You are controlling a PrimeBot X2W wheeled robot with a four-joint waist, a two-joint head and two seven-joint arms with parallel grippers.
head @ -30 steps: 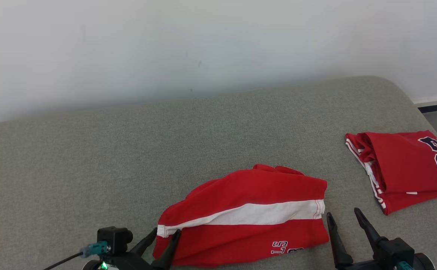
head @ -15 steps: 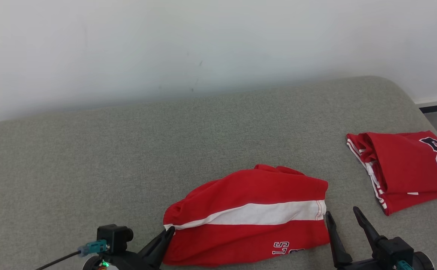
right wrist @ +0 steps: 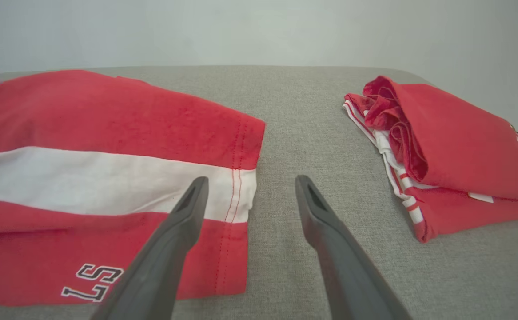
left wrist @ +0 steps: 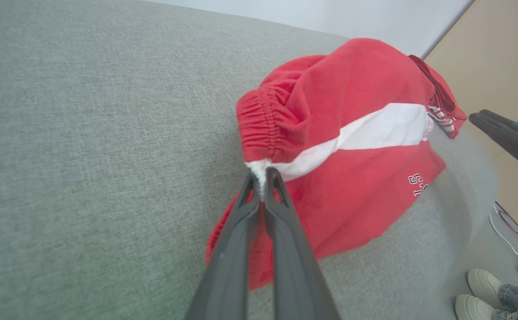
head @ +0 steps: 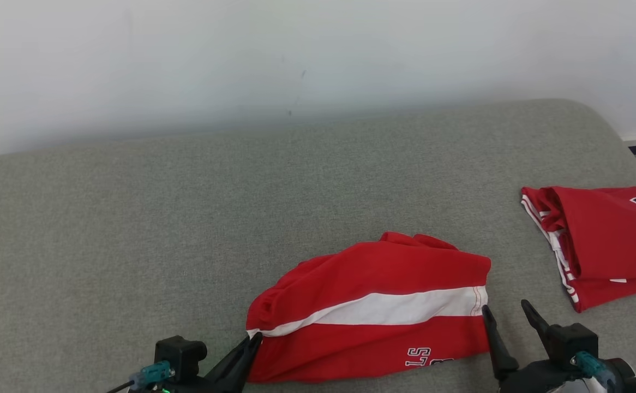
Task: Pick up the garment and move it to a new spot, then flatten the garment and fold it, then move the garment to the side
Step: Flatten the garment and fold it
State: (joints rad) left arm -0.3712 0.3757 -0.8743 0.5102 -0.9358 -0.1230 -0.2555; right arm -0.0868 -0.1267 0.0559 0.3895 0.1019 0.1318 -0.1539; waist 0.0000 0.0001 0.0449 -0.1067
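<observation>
- The left jaws are pressing together, pinching the white-striped edge of the red shorts (left wrist: 352, 89) at their gathered waistband end.
- From that pinch the shorts are lying crumpled on the grey padded surface (head: 132, 229). They are stretching across towards the right jaws, with the white stripe running along their length and dark lettering showing on the nearer red band.
- The right jaws are standing spread, holding nothing, at the hem end of the shorts. The stitched hem is lying just ahead of the finger nearer the shorts, and the other finger is pointing over bare surface. Whether either is touching the fabric I cannot tell.
- Ahead and to the right of the right jaws, well apart from the shorts, a second red garment (right wrist: 459, 146) is lying folded.
- Off the surface's edge beyond the left jaws, a person's white shoes (left wrist: 481, 284) are resting on the floor.
- A pale wall (head: 296, 54) is rising behind everything.
</observation>
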